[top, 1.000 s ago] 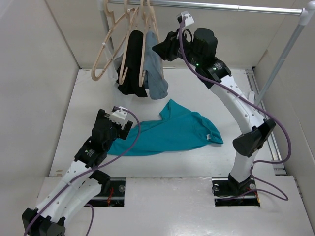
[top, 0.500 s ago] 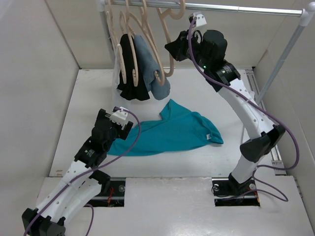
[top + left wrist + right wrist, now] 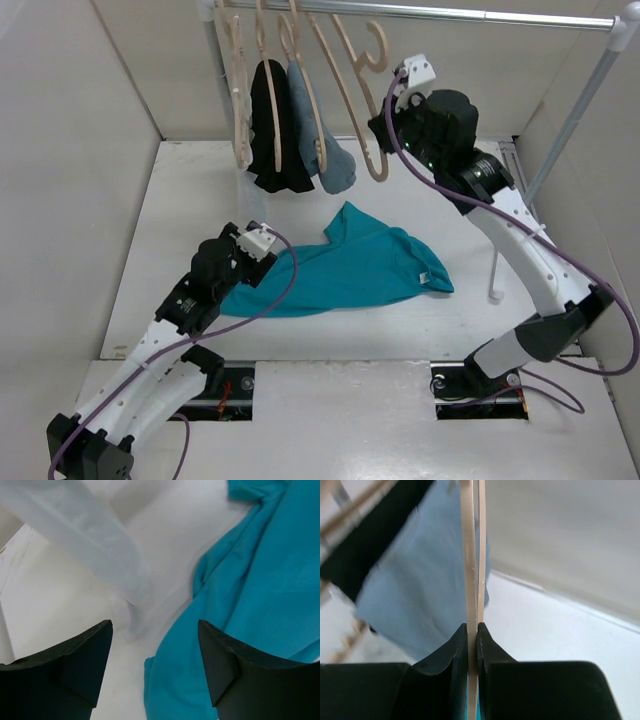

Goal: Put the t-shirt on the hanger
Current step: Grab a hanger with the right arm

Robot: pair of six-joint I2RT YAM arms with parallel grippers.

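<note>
Now fetching pale beige curved wooden hanger [image 3: 466,555], right end effector [image 3: 472,630] clamped on it. Hovering left end effector [image 3: 154,627], spread wide, empty, over teal cloth t-shirt [image 3: 350,265] lying on tabletop [image 3: 170,200]. Next probably lowering hanger to t-shirt.

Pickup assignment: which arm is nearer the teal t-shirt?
Left. The left arm, jaws open, sits at the t-shirt's edge; the right arm is up by the rail, jaws shut on a hanger.
</note>
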